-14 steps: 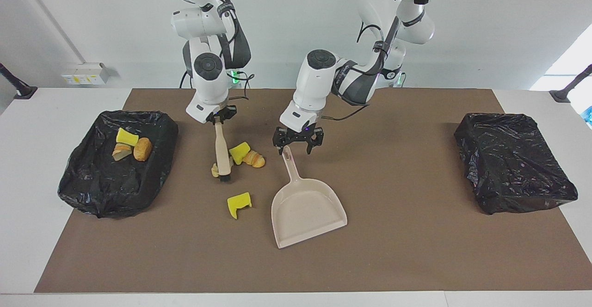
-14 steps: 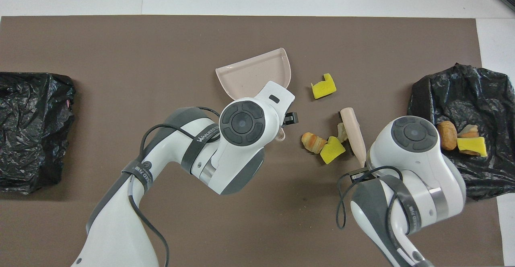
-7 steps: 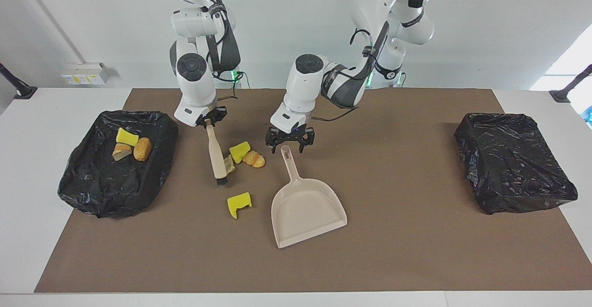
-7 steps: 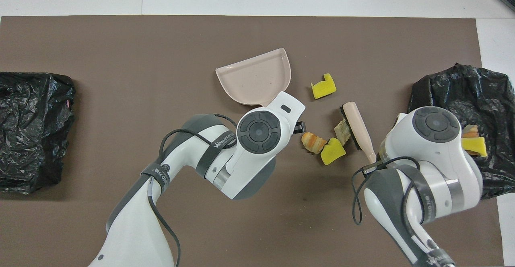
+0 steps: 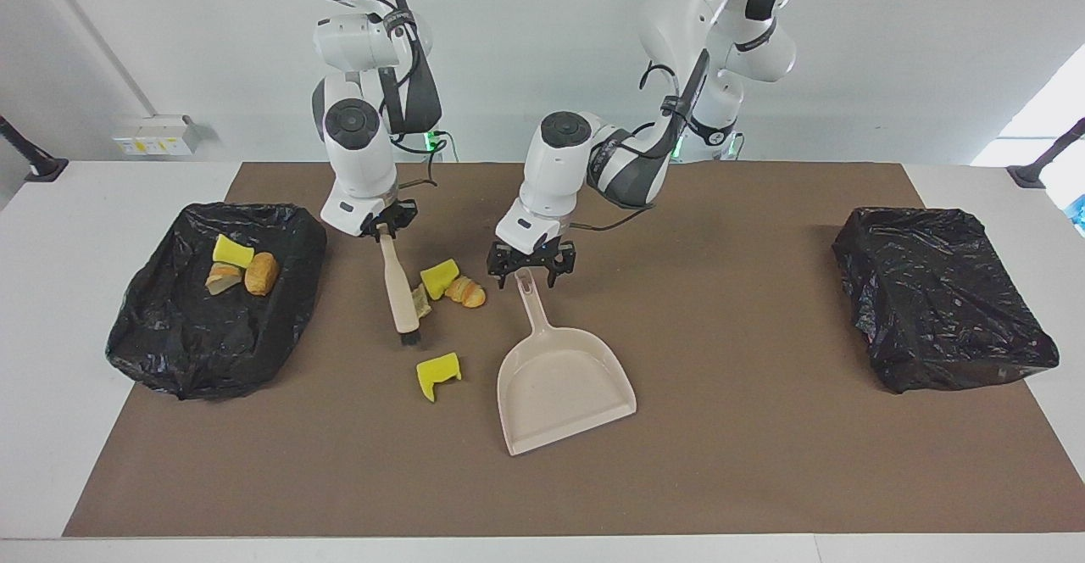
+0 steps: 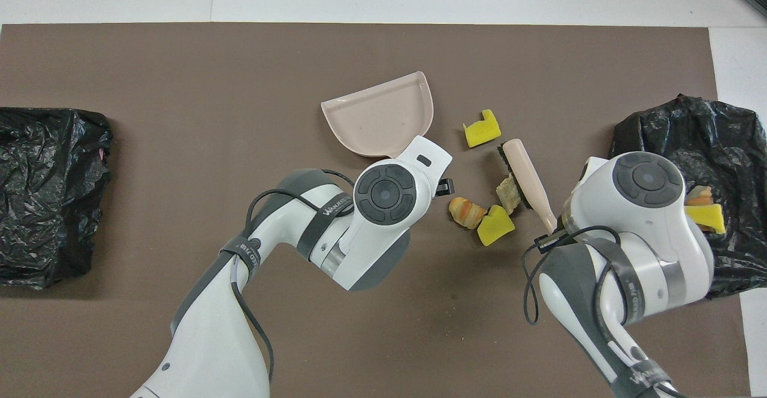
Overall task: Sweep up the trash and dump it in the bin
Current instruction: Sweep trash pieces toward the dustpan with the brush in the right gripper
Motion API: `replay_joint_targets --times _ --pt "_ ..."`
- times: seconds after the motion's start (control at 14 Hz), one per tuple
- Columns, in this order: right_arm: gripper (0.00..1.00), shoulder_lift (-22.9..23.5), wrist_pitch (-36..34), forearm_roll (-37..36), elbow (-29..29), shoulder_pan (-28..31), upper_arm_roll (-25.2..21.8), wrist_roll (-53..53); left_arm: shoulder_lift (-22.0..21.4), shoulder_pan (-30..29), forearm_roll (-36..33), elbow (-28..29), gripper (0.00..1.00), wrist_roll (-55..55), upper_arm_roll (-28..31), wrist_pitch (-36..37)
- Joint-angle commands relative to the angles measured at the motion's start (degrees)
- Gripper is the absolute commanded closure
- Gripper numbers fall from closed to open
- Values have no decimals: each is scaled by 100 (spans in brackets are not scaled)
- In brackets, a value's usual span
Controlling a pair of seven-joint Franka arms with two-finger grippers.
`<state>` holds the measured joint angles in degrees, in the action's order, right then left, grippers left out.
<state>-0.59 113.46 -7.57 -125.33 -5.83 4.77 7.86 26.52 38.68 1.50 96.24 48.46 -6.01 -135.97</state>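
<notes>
My right gripper (image 5: 386,226) is shut on the top of a beige brush (image 5: 398,290), which slants down to black bristles at the mat. A pale chunk of trash (image 5: 420,300) lies against the brush. Beside it are a yellow sponge bit (image 5: 439,277) and a golden bread lump (image 5: 467,292). A yellow sponge (image 5: 438,374) lies farther from the robots. My left gripper (image 5: 530,278) is open, its fingers astride the end of the beige dustpan's handle (image 5: 525,285). The dustpan (image 6: 380,116) rests flat on the mat. Both wrists hide their grippers from overhead.
A black-bagged bin (image 5: 169,334) at the right arm's end holds a yellow sponge (image 5: 231,251) and two bread lumps (image 5: 261,273). A second black-bagged bin (image 5: 941,296) stands at the left arm's end. A brown mat (image 5: 763,461) covers the table.
My left gripper has come down around the dustpan handle's end. My right gripper carried the brush across the pale chunk toward the filled bin, then its bristles moved a little farther from the robots.
</notes>
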Motion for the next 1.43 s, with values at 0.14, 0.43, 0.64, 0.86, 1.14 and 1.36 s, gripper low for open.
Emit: replay_joint_targets --times 0.14,0.43,0.64,0.86,1.14,1.36 --pt "100 594 -308 -541 1009 99 15 277 90 43 34 -167 46 41 73 -9" --pt "100 893 -123 -886 1344 143 15 444 81 26 -1 -167 76 14 73 123" --pt "100 1052 26 -904 1371 126 33 480 20 -18 -36 -158 100 -82 100 377" --pt "100 1140 246 -895 1397 126 33 593 -41 -36 -27 -167 100 -442 144 606" --pt "100 1325 334 -842 1441 65 33 699 -164 -246 -219 -158 100 -1055 179 913" --pt "100 1106 246 -781 1074 -84 59 874 -383 -457 -825 -123 100 -2266 179 1527"
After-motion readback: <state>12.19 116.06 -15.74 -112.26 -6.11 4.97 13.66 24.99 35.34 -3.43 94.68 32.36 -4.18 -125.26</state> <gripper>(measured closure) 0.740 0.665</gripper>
